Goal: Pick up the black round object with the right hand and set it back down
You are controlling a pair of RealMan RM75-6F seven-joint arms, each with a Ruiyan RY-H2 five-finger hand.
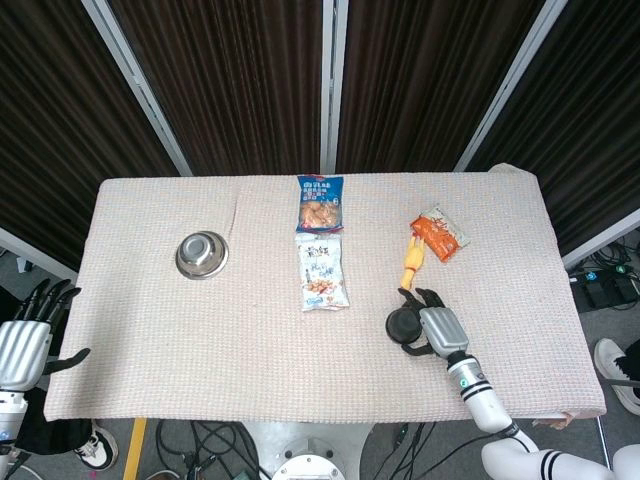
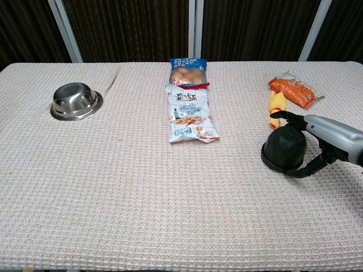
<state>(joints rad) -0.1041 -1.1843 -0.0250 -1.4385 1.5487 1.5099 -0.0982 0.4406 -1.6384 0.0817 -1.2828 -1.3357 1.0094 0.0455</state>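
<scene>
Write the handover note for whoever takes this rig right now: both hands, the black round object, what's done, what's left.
Right robot hand: fingers curved around the black round object, which sits on the table just in front of the yellow rubber chicken. A firm grip cannot be confirmed.
Left robot hand: off the table's left edge, fingers spread, holding nothing.
Done: reach to the object.
Left: lift it, set it back down, release.

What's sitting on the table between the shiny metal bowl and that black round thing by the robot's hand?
In the chest view, a white snack packet lies flat between the steel bowl and the black round object; the rest of that stretch is bare woven tablecloth.
</scene>
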